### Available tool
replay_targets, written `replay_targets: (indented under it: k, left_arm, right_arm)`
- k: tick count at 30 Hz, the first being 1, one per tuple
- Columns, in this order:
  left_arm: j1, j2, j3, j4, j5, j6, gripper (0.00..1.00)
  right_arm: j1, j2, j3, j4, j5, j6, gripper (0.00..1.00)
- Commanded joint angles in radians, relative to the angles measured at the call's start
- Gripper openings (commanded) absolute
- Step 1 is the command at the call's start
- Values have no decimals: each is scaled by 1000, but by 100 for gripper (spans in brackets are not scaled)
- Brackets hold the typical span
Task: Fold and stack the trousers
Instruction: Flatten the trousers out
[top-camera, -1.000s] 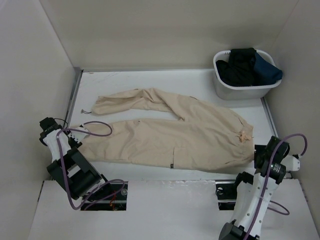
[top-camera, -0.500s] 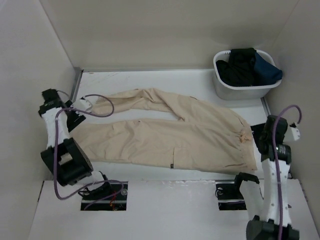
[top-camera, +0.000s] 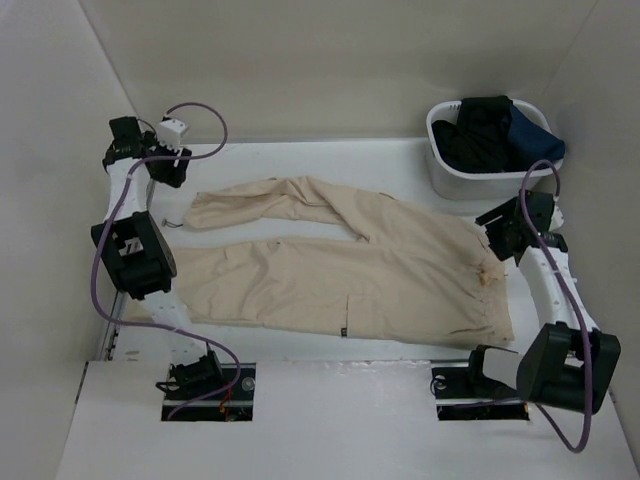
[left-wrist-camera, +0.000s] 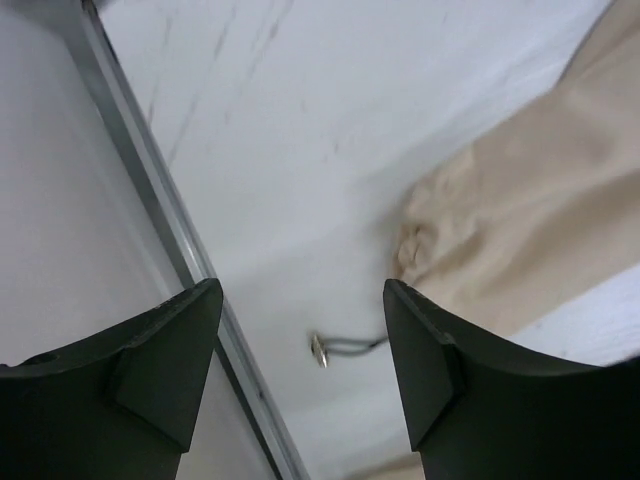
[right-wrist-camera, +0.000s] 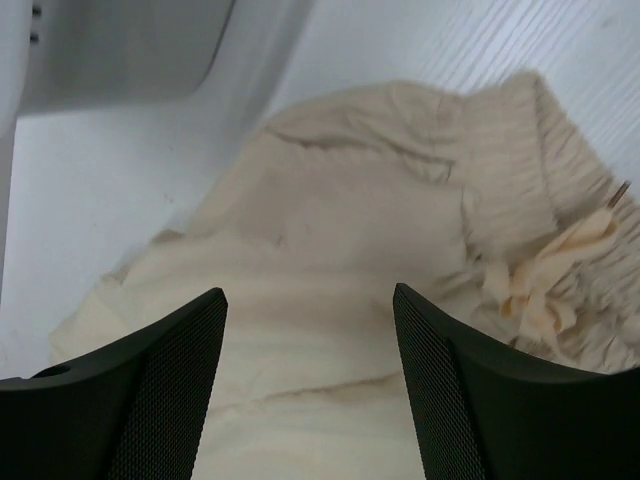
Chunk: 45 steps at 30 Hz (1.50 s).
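The beige trousers (top-camera: 340, 265) lie flat across the table, gathered waistband (top-camera: 490, 275) at the right and both legs running left. My left gripper (top-camera: 170, 168) hovers open at the back left, just beyond the far leg's hem (left-wrist-camera: 440, 235). Between its fingers I see bare table and a dark cord with a metal tip (left-wrist-camera: 322, 348). My right gripper (top-camera: 497, 230) is open above the cloth beside the waistband (right-wrist-camera: 520, 190), with nothing between its fingers (right-wrist-camera: 170, 380). The beige drawstring bow (right-wrist-camera: 555, 275) lies just in front of it.
A white basket (top-camera: 445, 180) at the back right holds black and navy garments (top-camera: 495, 130). A metal rail (left-wrist-camera: 150, 190) runs along the table's left edge by the wall. White walls close in on the left, back and right.
Both arms swung away from the near edge: the left to the back-left corner by the far leg's hem, the right up to the waistband. Both jaws opened wider. The trousers stayed put.
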Motion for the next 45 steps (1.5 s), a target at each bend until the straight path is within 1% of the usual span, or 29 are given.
replay_targets:
  k: [1, 4, 6, 8, 10, 11, 12, 13, 14, 16, 18, 19, 21, 22, 23, 25, 26, 27, 29, 30, 33, 35, 37, 39, 41, 43, 45]
  left_arm:
    - [-60, 77, 99, -90, 166, -14, 66]
    - [-94, 145, 162, -169, 218, 11, 67]
    - [-105, 191, 201, -200, 228, 5, 67]
    - [-114, 231, 223, -215, 212, 5, 67]
    - [-125, 266, 223, -226, 150, 26, 67]
    - [-131, 295, 223, -235, 73, 43, 63]
    - [-134, 317, 220, -243, 30, 51, 58]
    - [-136, 326, 217, -244, 19, 52, 53]
    - [-139, 331, 214, -238, 19, 46, 46]
    - [-139, 323, 205, -212, 28, 19, 31]
    - [-146, 292, 185, -171, 21, 0, 20]
    - [-154, 271, 171, -151, 19, -2, 16]
    - [-159, 219, 140, -100, 8, -2, 11]
    - [-160, 191, 125, -70, 1, 1, 10]
    - [-160, 165, 111, -34, -12, 2, 9]
    - [-157, 105, 76, 54, -48, 6, 7]
    - [-154, 69, 52, 113, -67, 9, 7]
    - [-150, 33, 27, 172, -81, 14, 7]
    - [-139, -21, -8, 265, -102, 15, 7]
    - [-131, -50, -18, 308, -114, 17, 8]
    - [-119, -88, -15, 355, -124, 50, 10]
    - [-114, -114, -16, 392, -127, 89, 10]
    - [-108, -152, -53, 449, -130, 113, 10]
    - [-87, -205, -143, 501, -116, 147, 14]
    - [-64, -248, -252, 500, -102, 192, 18]
    - [-45, -297, -368, 446, -95, 230, 20]
    - [-38, -355, -473, 348, -65, 288, 22]
  right_arm:
    - [-85, 50, 37, 77, -59, -107, 72]
    - [-120, 104, 59, 94, -96, -131, 73]
    - [-131, 137, 81, 94, -104, -144, 75]
    - [-145, 186, 112, 93, -121, -159, 79]
    - [-155, 246, 147, 74, -153, -180, 83]
    - [-163, 286, 168, 49, -170, -184, 85]
    - [-172, 323, 182, 30, -182, -179, 86]
    - [-177, 354, 188, 25, -194, -173, 87]
    - [-183, 378, 190, 25, -193, -165, 100]
    - [-198, 424, 192, 34, -182, -129, 100]
    - [-211, 467, 190, 44, -196, -66, 100]
    - [-214, 481, 190, 42, -199, -34, 100]
    - [-211, 513, 196, 38, -196, 2, 100]
    - [-211, 545, 207, 28, -205, 5, 97]
    - [-209, 579, 224, 10, -226, 13, 89]
    - [-214, 636, 231, 5, -253, 45, 66]
    - [-214, 650, 227, 17, -262, 60, 57]
    - [-214, 670, 219, 42, -279, 79, 44]
    - [-215, 681, 199, 82, -296, 111, 9]
    - [-218, 676, 189, 94, -293, 123, 0]
    - [-235, 656, 187, 105, -283, 110, 0]
    - [-235, 629, 205, 96, -267, 73, 0]
    - [-232, 593, 230, 64, -218, 36, 0]
    - [-229, 544, 242, 38, -146, 7, 0]
    - [-226, 489, 238, 33, -87, -3, 0]
    - [-229, 435, 225, 33, -50, -4, 0]
    - [-228, 392, 215, 38, -35, -4, 0]
